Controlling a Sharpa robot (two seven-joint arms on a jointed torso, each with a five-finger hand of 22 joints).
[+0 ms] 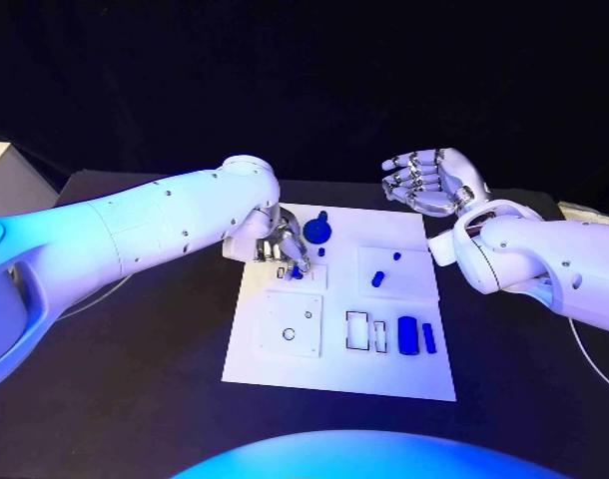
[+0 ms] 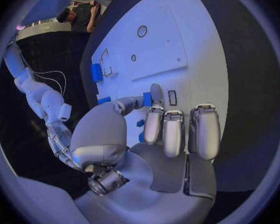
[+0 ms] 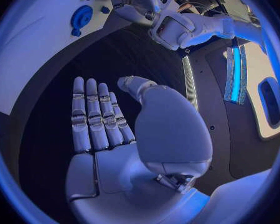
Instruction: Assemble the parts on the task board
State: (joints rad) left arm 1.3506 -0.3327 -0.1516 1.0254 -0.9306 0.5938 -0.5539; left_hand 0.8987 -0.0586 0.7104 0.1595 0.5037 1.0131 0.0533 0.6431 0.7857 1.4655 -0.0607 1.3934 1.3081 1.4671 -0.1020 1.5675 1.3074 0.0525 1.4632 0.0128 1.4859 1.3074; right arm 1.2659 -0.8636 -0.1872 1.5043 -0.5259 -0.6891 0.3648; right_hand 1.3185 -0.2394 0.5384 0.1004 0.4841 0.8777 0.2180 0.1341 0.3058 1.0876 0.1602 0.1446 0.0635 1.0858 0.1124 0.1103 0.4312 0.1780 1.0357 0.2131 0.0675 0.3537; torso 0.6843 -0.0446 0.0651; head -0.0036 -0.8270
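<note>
Task board [image 1: 391,374], seven blue parts, two hands above

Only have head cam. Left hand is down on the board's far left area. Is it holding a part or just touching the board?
Observer: Holding. In the left wrist view, the left hand pinches a small blue part between thumb and a finger.
Operator: Any slot near it?
Observer: Yes, a small rectangular slot in the task board lies just beside those fingertips.
Operator: Right hand carrying anything?
Observer: No. The right wrist view shows the right hand with a bare palm and straight fingers over the black table.
</note>
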